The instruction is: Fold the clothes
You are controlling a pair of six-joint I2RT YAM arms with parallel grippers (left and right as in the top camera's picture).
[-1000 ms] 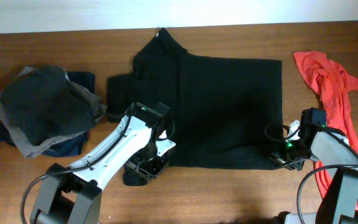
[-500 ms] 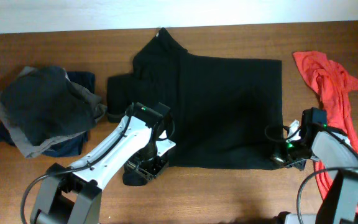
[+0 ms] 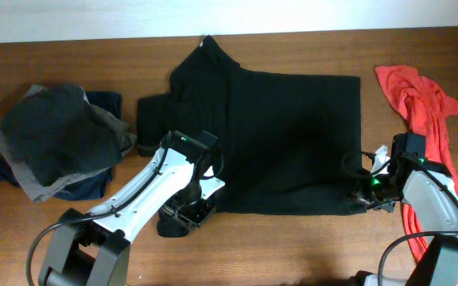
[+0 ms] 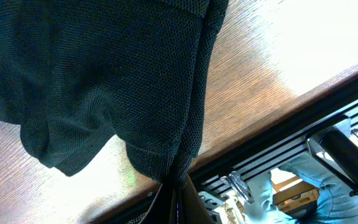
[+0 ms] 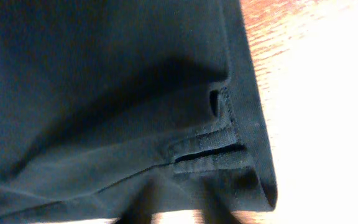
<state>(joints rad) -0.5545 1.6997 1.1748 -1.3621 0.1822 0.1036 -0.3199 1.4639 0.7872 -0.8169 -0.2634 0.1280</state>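
The black T-shirt (image 3: 293, 135) lies spread flat in the middle of the table, collar toward the left. My left gripper (image 3: 183, 216) is at its near-left corner, shut on a pinch of the dark fabric; in the left wrist view the cloth (image 4: 104, 74) hangs bunched out of the closed fingertips (image 4: 174, 196). My right gripper (image 3: 362, 193) is at the shirt's near-right corner. In the right wrist view the hem and a side slit (image 5: 204, 146) fill the frame, and the two blurred fingers stand apart at the bottom edge (image 5: 185, 214), astride the hem.
A red-orange shirt (image 3: 424, 111) lies crumpled along the right edge, beside my right arm. A pile of charcoal, grey and navy pieces (image 3: 54, 143) sits at the left. The table's front edge and a metal frame rail (image 4: 272, 149) are just beyond my left gripper.
My right gripper has shifted slightly right and away from the front edge at the shirt's corner. The left arm and the shirt have not visibly moved.
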